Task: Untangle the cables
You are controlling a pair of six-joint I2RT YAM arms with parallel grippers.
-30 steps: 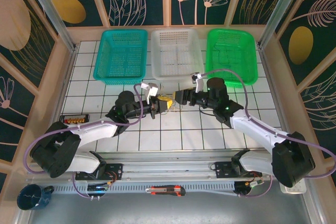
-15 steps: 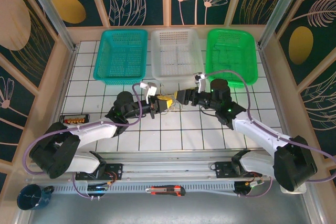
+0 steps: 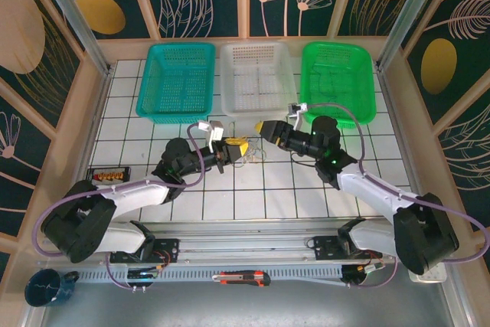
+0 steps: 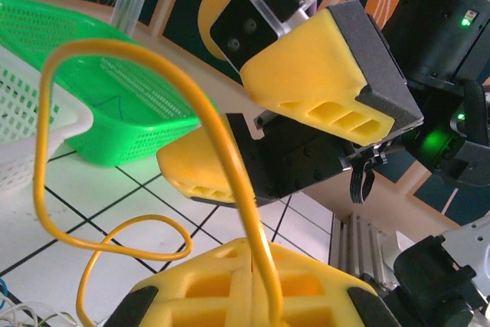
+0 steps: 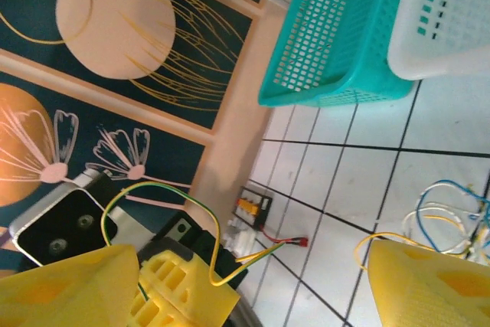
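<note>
1. The left gripper (image 3: 232, 150) is pinched on the yellow cable (image 4: 115, 45), just in front of the white basket (image 3: 256, 106).
2. That cable rises from the fingers in a loop, its long axis roughly upright.
3. The right gripper (image 3: 266, 128), nearer the basket, gapes wide and holds nothing.
4. The other cables (image 5: 448, 208) lie looped together in front of the basket, so I judge the separating barely begun.

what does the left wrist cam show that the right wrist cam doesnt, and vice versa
Left wrist: the green basket and the right arm's dark wrist with its green light. Right wrist: the teal basket, a small black rack by the wall, and a red plug on a red wire. Both: the yellow cable's loop, the white basket, the left gripper shut on it, the right gripper with jaws open.
</note>
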